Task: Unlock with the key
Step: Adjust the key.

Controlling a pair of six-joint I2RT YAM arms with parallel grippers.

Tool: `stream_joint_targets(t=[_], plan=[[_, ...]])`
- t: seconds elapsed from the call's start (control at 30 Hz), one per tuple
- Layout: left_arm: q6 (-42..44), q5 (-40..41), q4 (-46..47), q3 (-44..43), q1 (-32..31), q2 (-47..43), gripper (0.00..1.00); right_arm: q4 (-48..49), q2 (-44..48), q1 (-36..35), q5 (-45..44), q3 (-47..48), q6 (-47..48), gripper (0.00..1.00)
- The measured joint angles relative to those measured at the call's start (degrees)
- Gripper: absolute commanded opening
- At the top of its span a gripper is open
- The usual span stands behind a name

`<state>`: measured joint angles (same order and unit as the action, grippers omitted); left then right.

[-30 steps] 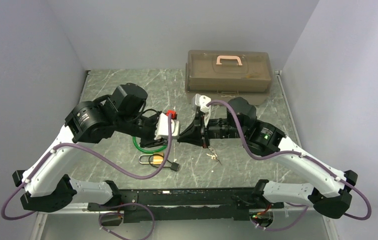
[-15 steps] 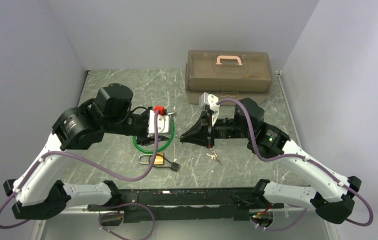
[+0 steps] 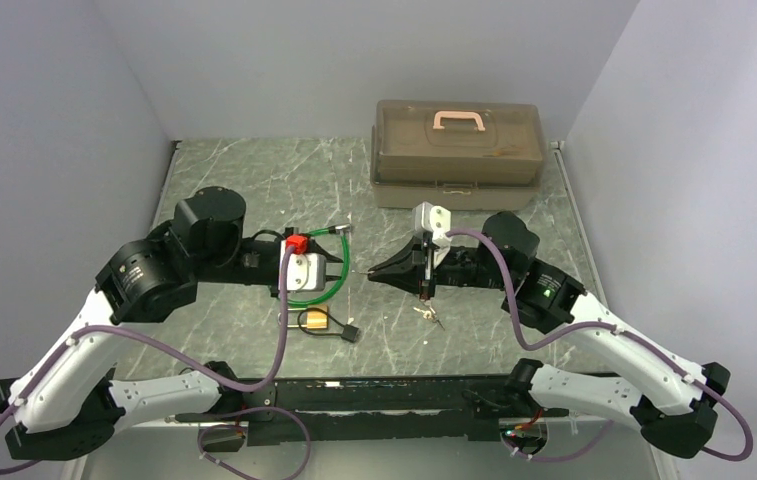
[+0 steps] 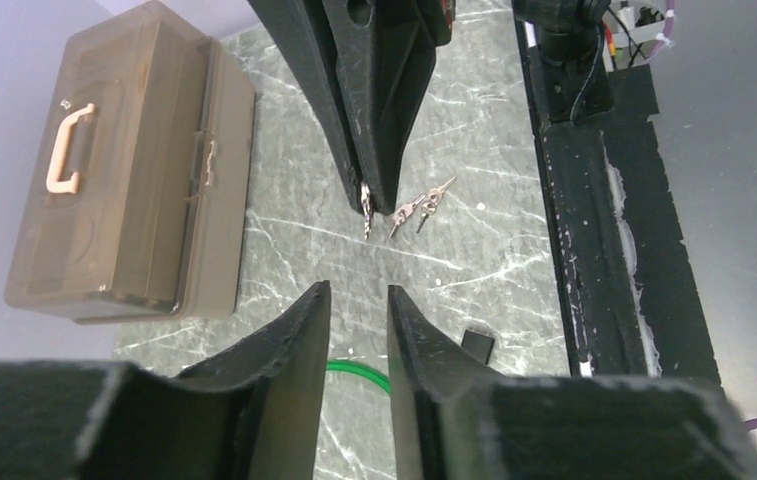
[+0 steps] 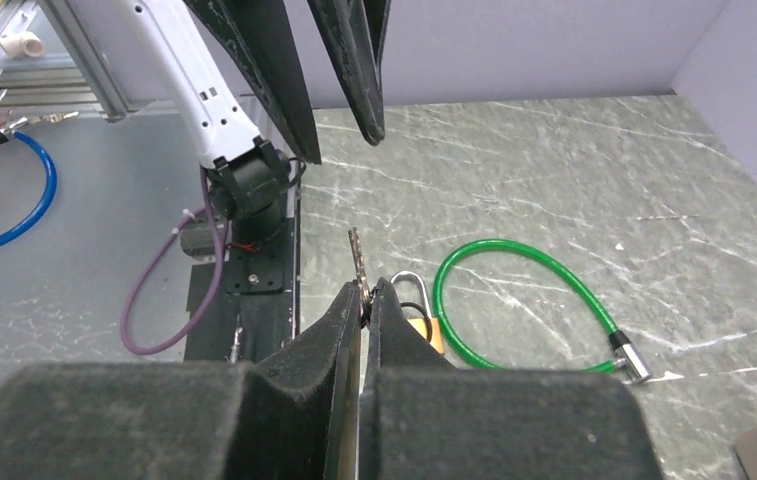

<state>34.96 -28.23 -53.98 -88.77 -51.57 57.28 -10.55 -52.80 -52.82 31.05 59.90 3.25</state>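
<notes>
Our arms have drawn apart: the right claw (image 5: 365, 293) pinches the key (image 5: 356, 256) above the surface (image 3: 254, 170), the left claw (image 4: 357, 300) stands narrowly parted and empty, and the padlock (image 3: 315, 319) seemingly lies unapproached.

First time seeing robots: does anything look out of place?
The right gripper pinches a key in mid-air, yet the padlock lies unheld on the table, apart from it; spare keys lie loose nearby.
</notes>
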Motion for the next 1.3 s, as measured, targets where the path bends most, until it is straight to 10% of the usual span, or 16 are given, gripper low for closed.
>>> stream_joint_targets(t=[0.2,1.3], plan=[[0.0,-2.4,0.9,0.1,0.0,1.5,0.45,1.7,-0.7,0.0,1.2,0.0,0.3,0.00],[1.1,-4.8,4.4,2.9,-2.1,1.7,0.22,2.8,-1.9,-0.2,2.6,0.9,-0.9,0.00]])
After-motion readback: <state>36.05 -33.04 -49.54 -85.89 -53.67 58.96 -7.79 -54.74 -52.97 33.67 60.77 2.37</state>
